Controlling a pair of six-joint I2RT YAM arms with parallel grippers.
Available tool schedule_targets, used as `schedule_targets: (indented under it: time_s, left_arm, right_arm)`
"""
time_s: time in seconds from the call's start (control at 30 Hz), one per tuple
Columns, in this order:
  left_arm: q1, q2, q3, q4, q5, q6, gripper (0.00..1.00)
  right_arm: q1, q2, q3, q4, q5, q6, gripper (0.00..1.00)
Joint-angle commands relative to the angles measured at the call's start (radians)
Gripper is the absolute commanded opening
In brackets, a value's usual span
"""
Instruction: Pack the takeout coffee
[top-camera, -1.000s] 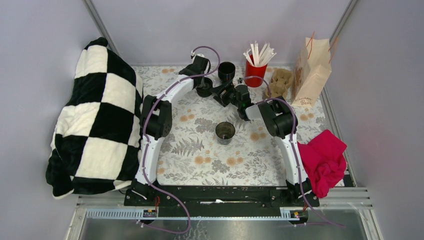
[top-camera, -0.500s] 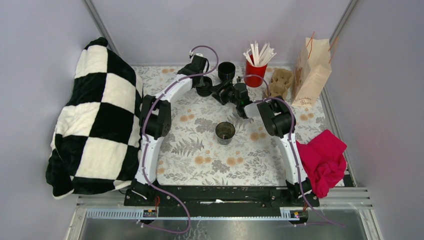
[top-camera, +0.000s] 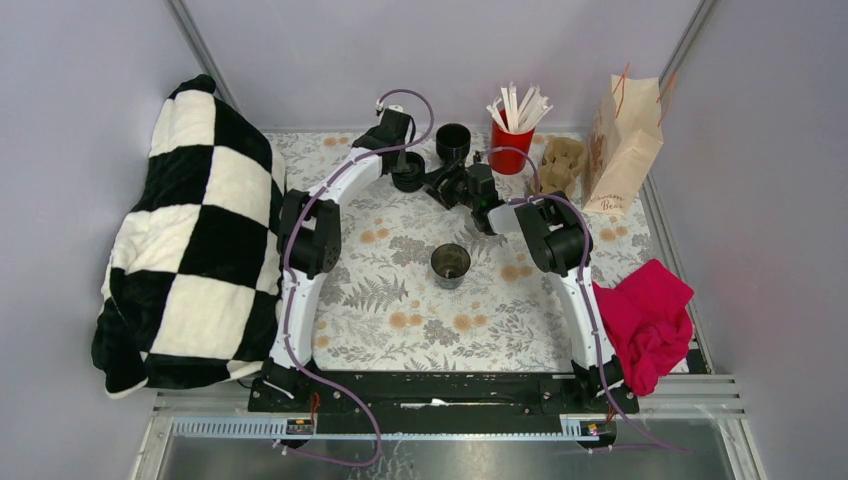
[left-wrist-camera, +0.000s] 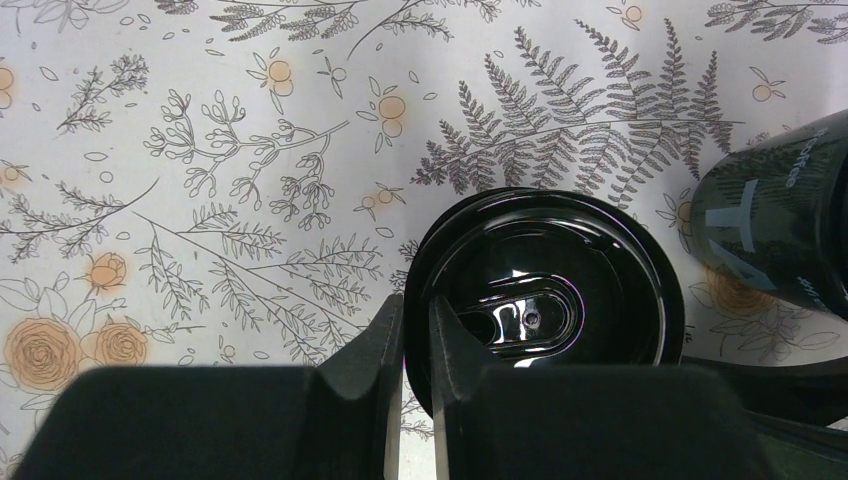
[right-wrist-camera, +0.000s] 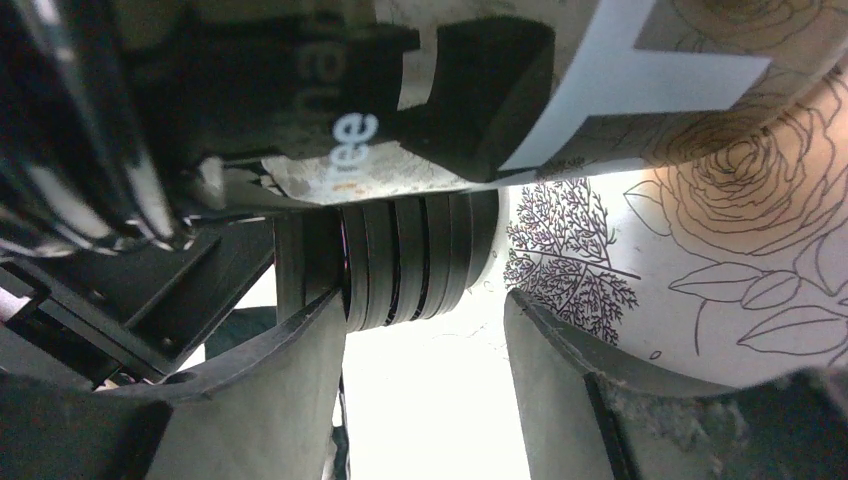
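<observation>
Takeout coffee cup stands open-topped at the centre of the floral tablecloth, with free room all round it. At its 11 o'clock the left gripper is clenched on the rim of the black lid topping a lid stack. The right gripper straddles that stack with its fingers spread, one of them clear of it. Along the far edge, from 12 to 2 o'clock, stand another black cup, a red cup of white sticks, a pulp carrier and a paper bag; a checkered blanket crowds 9 o'clock and a red cloth lies at 4.
</observation>
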Motion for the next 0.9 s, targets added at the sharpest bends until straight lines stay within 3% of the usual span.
schedule_targets:
  time_s: [0.0, 0.87]
  left_arm:
    - [0.015, -0.055, 0.001, -0.011, 0.065, -0.035, 0.01]
    - [0.105, -0.121, -0.065, 0.03, 0.248, -0.144, 0.01]
  right_arm:
    - [0.008, -0.021, -0.001, -0.132, 0.057, -0.096, 0.66]
    - [0.016, -0.078, 0.051, -0.237, 0.051, -0.206, 0.74]
